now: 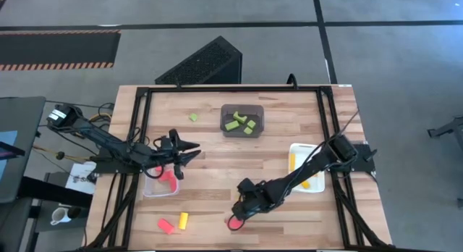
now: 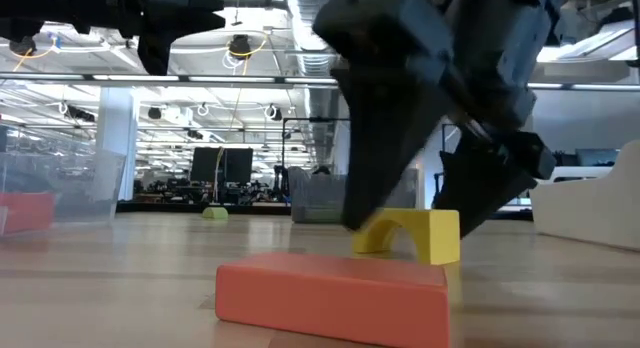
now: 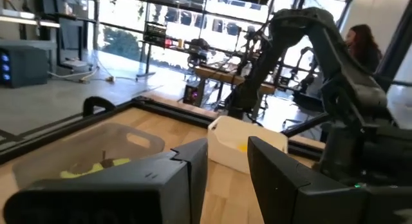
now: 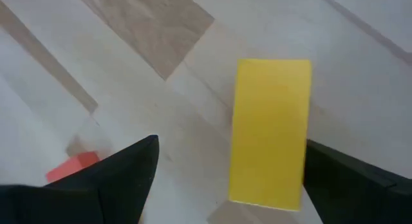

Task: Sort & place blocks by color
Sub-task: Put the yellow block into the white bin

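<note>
A yellow arch block (image 4: 270, 130) stands on its two feet on the table near the front edge (image 2: 410, 233). My right gripper (image 1: 237, 212) points steeply down over it, open, one finger on each side of the block (image 4: 232, 141); whether they touch it, I cannot tell. A red bar (image 2: 335, 298) lies flat just in front of the arch. My left gripper (image 1: 187, 152) hovers level above the clear bin's (image 1: 148, 192) far corner, its fingers a little apart with nothing between them (image 3: 226, 166). Red blocks (image 1: 168, 175) lie in that bin.
A dark grey bin (image 1: 226, 129) holds green blocks; a white bin (image 1: 295, 149) at the right holds yellow ones. Loose on the table lie a green block (image 1: 193, 116), a yellow block (image 1: 183, 221) and a red block (image 1: 166, 224). A black frame (image 1: 231, 89) runs around the table.
</note>
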